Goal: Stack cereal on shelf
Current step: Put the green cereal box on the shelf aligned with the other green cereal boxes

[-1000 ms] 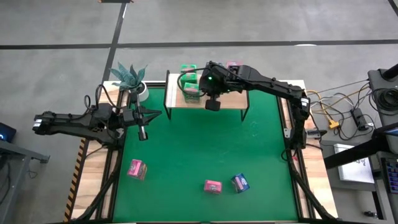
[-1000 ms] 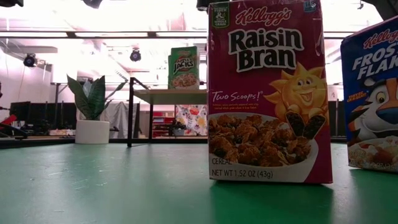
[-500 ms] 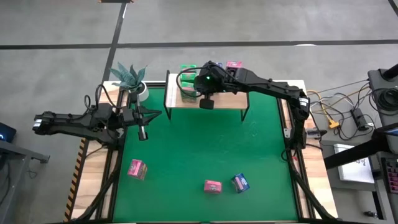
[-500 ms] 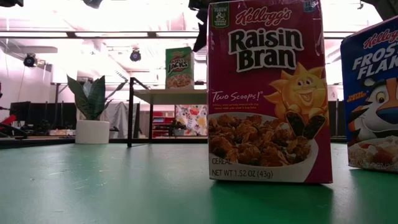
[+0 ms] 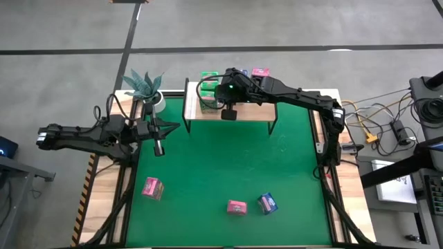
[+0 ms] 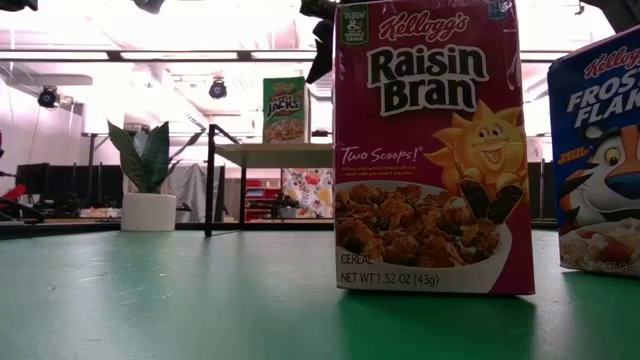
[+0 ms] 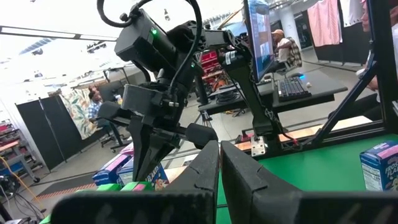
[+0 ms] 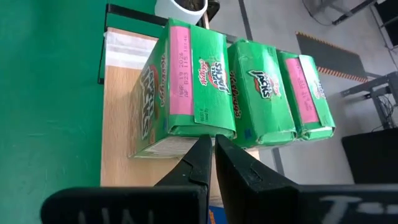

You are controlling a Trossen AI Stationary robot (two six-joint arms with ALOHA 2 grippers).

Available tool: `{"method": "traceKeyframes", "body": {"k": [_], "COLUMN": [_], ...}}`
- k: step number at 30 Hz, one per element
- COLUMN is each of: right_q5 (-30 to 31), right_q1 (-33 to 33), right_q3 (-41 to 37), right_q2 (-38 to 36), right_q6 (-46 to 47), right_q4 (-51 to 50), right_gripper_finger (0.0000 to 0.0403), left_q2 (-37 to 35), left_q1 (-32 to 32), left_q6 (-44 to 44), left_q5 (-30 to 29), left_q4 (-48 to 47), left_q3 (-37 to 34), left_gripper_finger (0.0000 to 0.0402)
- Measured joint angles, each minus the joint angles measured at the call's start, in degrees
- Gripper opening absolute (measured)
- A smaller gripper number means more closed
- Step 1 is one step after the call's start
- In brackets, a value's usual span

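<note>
Three green cereal boxes (image 8: 249,87) stand upright, side by side, on the shelf's (image 8: 118,112) wood top near its left end; they also show in the high view (image 5: 209,93) and the low view (image 6: 285,110). My right gripper (image 8: 209,142) is shut and reaches over the shelf (image 5: 223,99), at the right-hand side of these boxes. A pink box (image 5: 261,71) shows at the shelf's far edge. Two pink boxes (image 5: 152,188) (image 5: 237,207) and a blue one (image 5: 268,203) stand on the green table. My left gripper (image 7: 219,155) is shut and hovers at the table's left side (image 5: 158,138). My right gripper's shut fingertips (image 8: 200,144) lie against the right-hand narrow side (image 8: 199,129) of the green box nearest the table's near edge. They come from the table's right, slanting down. The box stands upright on the shelf's top.
A potted plant (image 5: 144,86) stands just left of the shelf. In the low view the pink Raisin Bran box (image 6: 435,150) and a blue box (image 6: 595,160) stand close to the camera. The green table's middle (image 5: 221,159) is bare. People sit in the room beyond.
My right gripper has moved toward the table's left along the shelf, staying shut. The green box nearest the table's near edge has slid left with it on the shelf's top. In the low view the front box has drawn into line with the ones behind.
</note>
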Motion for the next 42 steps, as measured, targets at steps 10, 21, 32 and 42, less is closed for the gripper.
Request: {"method": "traceKeyframes", "body": {"k": [10,21,32,42], "right_q5": [2.6,-6.9,-7.7,-1.3], "right_q1": [0.9,7.3,18.4,22.9], "right_q3": [2.2,2.9,0.9,-9.2], "right_q2": [0.0,-2.0,-3.8,-6.0], "right_q6": [-1.0,3.9,13.1,14.7], "right_q4": [-0.1,-2.1,-6.7,-3.5], "right_gripper_finger": [0.0012,0.0012,0.0012,0.0012], "left_q2": [0.0,0.0,1.6,8.6], "left_q1": [0.0,0.0,0.0,0.5], "left_q6": [0.0,0.0,-1.1,-3.4], "left_q5": [0.0,0.0,0.0,-10.9], "left_q4": [0.0,0.0,0.1,0.3], "left_q3": [0.0,0.0,0.2,0.5], "left_gripper_finger": [0.0000,0.0000,0.0000,0.0000]}}
